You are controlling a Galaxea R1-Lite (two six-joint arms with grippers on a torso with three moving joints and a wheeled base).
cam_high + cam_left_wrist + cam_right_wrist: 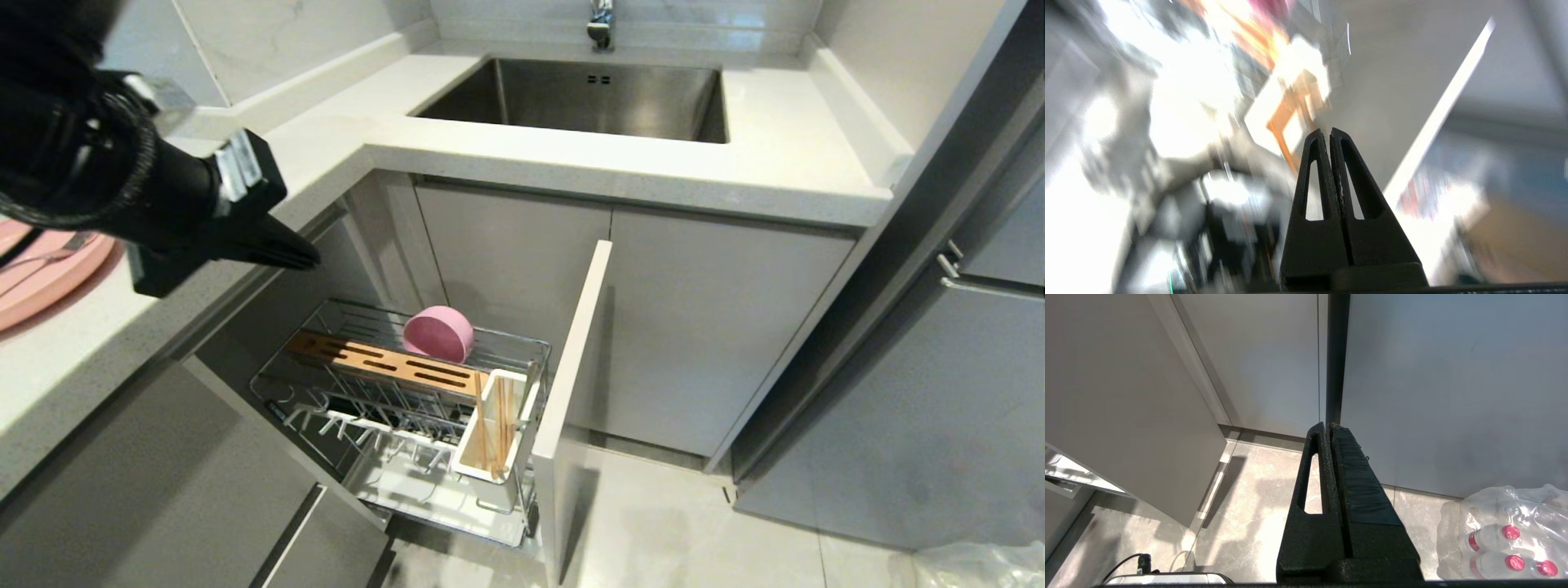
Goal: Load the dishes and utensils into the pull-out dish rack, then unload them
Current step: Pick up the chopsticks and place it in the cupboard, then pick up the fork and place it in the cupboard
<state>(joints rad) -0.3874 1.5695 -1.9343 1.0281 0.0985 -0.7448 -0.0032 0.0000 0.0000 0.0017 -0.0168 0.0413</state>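
The pull-out dish rack [326,384] stands open below the counter, with a slotted wooden bar [384,359] across it. A pink bowl [439,332] rests on its side at the back of the rack. Light-wood chopsticks [490,425] stand in the white utensil holder [522,433] beside the grey door front [571,384]. A pink plate [49,269] lies on the counter at the left edge, with a fork [61,249] on it. My left gripper [306,260] [1329,130] hangs shut and empty above the rack's left side. My right gripper [1329,425] is parked, shut and empty, over the floor.
A steel sink [588,98] with a tap [601,23] is set into the white counter [775,163] behind the rack. A pack of bottles [1506,535] lies on the floor near the right gripper. Grey cabinet doors [710,327] surround the open rack.
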